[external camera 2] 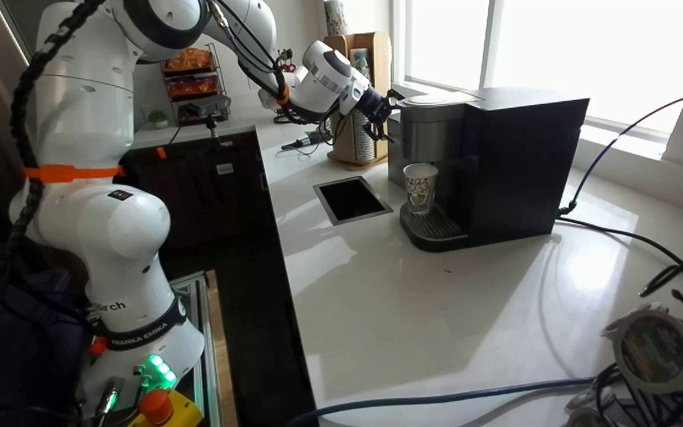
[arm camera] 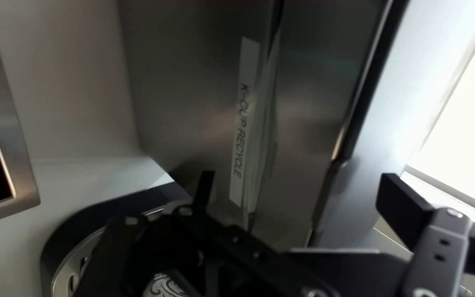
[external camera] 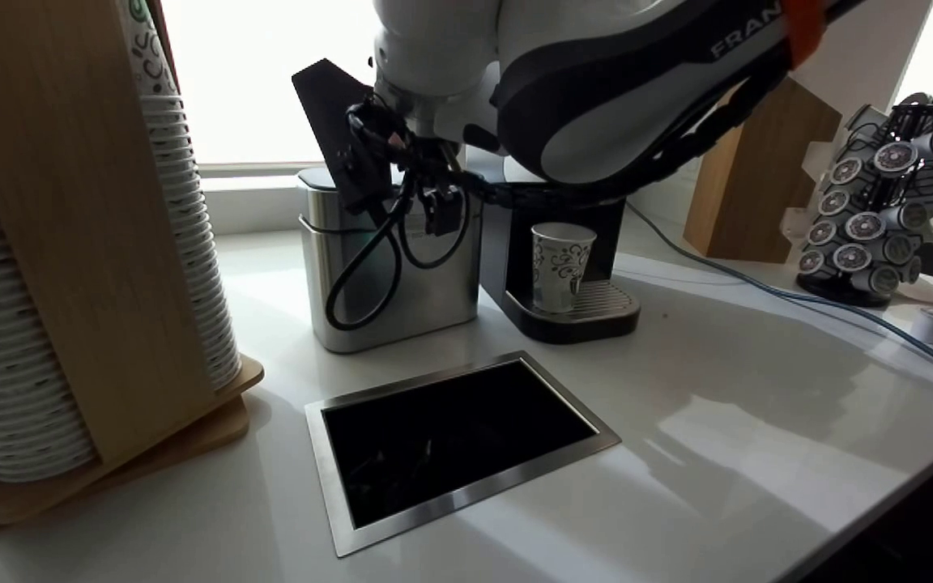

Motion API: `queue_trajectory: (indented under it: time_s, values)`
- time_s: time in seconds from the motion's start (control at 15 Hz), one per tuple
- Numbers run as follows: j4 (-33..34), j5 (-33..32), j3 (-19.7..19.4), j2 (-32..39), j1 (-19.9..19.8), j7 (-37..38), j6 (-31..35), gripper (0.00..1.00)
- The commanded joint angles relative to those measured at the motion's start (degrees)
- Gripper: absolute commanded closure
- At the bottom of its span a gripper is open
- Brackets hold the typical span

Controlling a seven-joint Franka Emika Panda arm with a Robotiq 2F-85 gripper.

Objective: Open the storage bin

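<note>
The storage bin [external camera: 442, 291] is a brushed-metal canister on the counter, left of the coffee maker in an exterior view. In another exterior view, only a strip of the bin [external camera 2: 396, 157] shows behind the coffee maker. In the wrist view its front [arm camera: 179, 90] carries a "K-CUP RECYCLE" label [arm camera: 241, 119]. Its flat lid [arm camera: 359, 177] looks closed. My gripper [arm camera: 297, 183] is open and empty, with one finger before the bin's front and the other beyond the lid side. The gripper [external camera 2: 392, 115] is at the bin's top edge; contact cannot be told. Cables partly hide it.
The coffee maker [external camera 2: 519, 172] with a paper cup [external camera: 561, 263] stands right beside the bin. A steel-rimmed counter opening [external camera: 466, 506] lies in front. A wooden cup holder [external camera: 70, 202] stands at the left. A pod rack [external camera: 863, 219] and a blue cable [external camera: 839, 308] are at the right.
</note>
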Motion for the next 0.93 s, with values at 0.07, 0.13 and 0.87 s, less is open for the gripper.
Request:
queue_trajectory:
  time_s: [0.07, 0.13, 0.87]
  values:
    - [1.3, -5.8, 5.2, -0.4, -5.1, 1.9, -1.8, 0.00]
    - [1.4, -7.7, 5.8, -0.7, -5.8, 2.5, -2.6, 0.00]
    - [7.5, -13.4, 15.0, 0.8, -15.0, 1.5, -2.6, 0.00]
